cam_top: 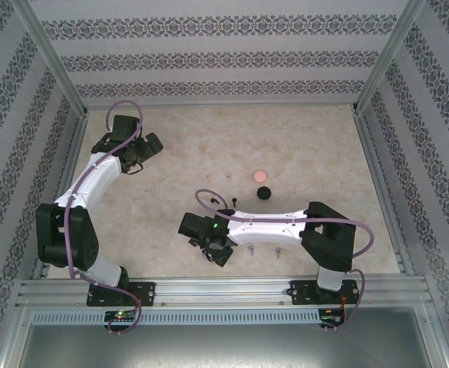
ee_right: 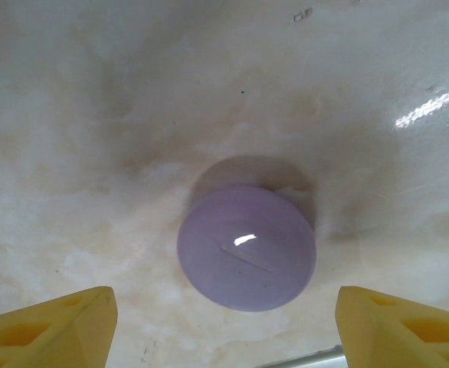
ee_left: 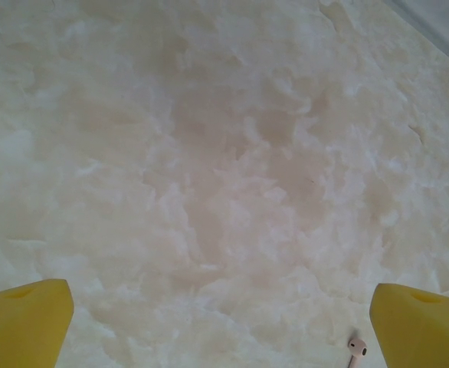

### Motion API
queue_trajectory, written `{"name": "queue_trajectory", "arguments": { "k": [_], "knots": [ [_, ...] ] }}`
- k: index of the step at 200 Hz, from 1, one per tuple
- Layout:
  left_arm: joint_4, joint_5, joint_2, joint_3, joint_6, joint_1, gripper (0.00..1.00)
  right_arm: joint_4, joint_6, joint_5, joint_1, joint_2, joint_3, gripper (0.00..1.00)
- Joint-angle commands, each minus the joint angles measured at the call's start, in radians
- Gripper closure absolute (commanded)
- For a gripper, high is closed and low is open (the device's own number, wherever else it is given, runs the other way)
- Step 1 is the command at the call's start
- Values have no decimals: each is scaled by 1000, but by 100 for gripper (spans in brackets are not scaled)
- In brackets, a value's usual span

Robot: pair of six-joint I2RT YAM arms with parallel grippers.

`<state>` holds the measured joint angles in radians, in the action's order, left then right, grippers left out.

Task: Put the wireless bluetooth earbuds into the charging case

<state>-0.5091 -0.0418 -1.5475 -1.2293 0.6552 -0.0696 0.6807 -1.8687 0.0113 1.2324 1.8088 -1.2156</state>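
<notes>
The right gripper (ee_right: pixel 224 326), fingers spread, lines up on the closed light purple charging case (ee_right: pixel 246 247), apparently to grasp it; the left gripper (ee_left: pixel 221 307) hangs wide open.

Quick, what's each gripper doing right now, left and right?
Left gripper: open, holding nothing.
Right gripper: open, holding nothing; the light purple round case lies just ahead of it, untouched.
</notes>
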Motion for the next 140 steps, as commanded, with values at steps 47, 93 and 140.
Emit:
{"name": "queue_trajectory", "arguments": {
  "k": [47,93,140],
  "knots": [
    [-17,-20,38,-23,-26,22,1,12,-13,-51,-27,78,-34,26],
    [-5,-32,46,-13,-20,24,1,11,27,-57,-68,88,-24,31],
    [9,-35,39,0,-10,24,1,10,105,-101,-90,115,-61,32]
  ]
}}
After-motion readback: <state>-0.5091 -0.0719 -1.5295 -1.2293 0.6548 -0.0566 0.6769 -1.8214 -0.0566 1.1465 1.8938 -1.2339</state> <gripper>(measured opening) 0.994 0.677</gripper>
